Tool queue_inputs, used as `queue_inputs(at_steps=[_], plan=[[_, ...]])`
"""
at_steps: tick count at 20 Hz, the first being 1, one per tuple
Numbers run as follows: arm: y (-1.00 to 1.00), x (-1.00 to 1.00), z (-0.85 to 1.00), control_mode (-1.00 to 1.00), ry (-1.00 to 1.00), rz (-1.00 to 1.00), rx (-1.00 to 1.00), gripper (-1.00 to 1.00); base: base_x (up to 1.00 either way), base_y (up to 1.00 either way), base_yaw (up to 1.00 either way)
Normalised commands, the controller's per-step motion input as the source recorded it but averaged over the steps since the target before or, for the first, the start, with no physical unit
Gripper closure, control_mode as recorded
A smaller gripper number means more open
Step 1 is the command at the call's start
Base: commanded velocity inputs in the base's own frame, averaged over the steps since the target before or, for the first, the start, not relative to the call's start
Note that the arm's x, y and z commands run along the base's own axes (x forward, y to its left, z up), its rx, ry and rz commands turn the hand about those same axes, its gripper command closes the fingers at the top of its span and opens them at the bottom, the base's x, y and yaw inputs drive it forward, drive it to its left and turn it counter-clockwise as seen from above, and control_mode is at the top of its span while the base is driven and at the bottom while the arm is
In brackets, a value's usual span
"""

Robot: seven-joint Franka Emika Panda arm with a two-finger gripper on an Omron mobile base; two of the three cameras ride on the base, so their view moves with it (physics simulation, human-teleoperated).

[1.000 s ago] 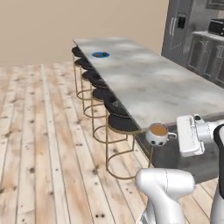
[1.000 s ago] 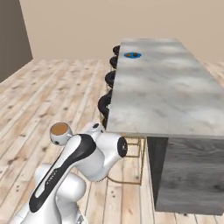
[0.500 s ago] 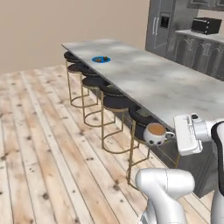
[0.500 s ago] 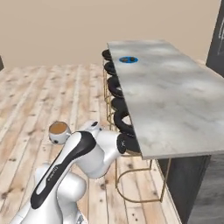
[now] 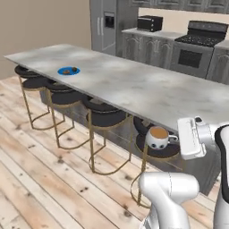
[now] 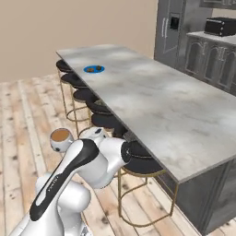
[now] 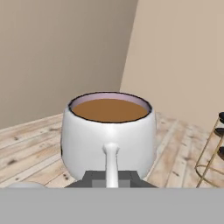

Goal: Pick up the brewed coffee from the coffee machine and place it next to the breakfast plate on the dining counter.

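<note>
- Since the earlier frames the whole scene has swung in both base views: the base has driven and turned, so the dining counter [image 5: 147,89] now runs across the left base view with the fridge and stove behind it. The plate has not moved on the counter; only the cameras have.
- The mug [image 5: 158,137] is carried in the air beside the counter's stool side, above the level of the slab top and over open floor short of the stools. It stays upright, and the hand view shows the coffee level and near the rim.
- The gripper [image 7: 111,177] is clenched on the mug's handle: in the hand view the handle drops straight down between the two dark finger tips.
- The blue plate [image 5: 69,70] lies on the counter near its far-left end in the left base view, close to the stool-side edge, with two small brown pieces on it.
- The relation that matters: the plate is well apart from the mug, far along the counter's long axis and lower than the mug. By this judgement the carry is under way but placing is not near; the base would need to travel along the stools' side and the arm reach over the slab and lower the mug.
- Spilling looks the main risk, given how full the mug is.
</note>
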Motion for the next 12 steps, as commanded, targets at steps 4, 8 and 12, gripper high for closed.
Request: queue_inputs(at_steps=[4,8,12], plan=[[0.0,0.0,0.0,1.0,0.0,0.0,0.0,1.0,0.51,1.0,-0.44],[0.0,0.0,0.0,1.0,0.0,0.0,0.0,1.0,0.48,1.0,-0.42],[0.0,0.0,0.0,1.0,0.0,0.0,0.0,1.0,0.48,1.0,-0.38]])
